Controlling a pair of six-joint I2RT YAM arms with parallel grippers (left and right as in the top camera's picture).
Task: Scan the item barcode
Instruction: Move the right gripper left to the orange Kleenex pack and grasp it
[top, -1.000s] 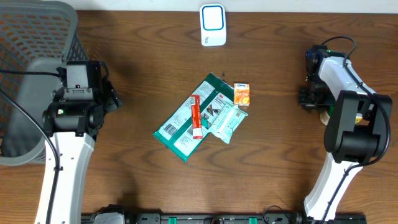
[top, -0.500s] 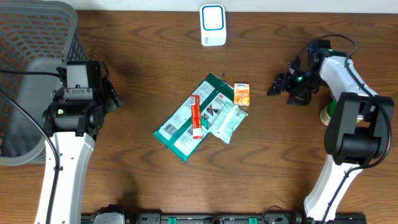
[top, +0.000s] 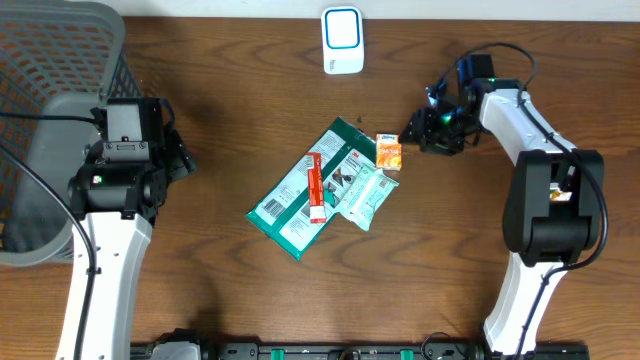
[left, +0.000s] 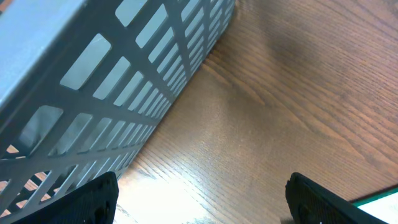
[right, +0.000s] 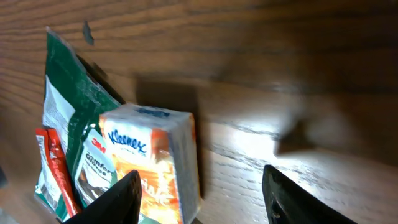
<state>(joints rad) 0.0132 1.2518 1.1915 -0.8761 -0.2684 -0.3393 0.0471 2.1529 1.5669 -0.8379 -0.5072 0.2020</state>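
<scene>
The right gripper, jaws apart and empty, hovers just right of the small Kleenex pack, which lies at the far right edge of the packet pile. It should straddle the pack squarely, close gently, and avoid dragging neighbouring packets.

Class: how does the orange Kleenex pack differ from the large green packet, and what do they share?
The Kleenex pack is small, boxy and orange; the green packet is far larger, flat and green. Nothing lies on the Kleenex pack; a red stick lies across the green packet. Both rest on the table.
</scene>
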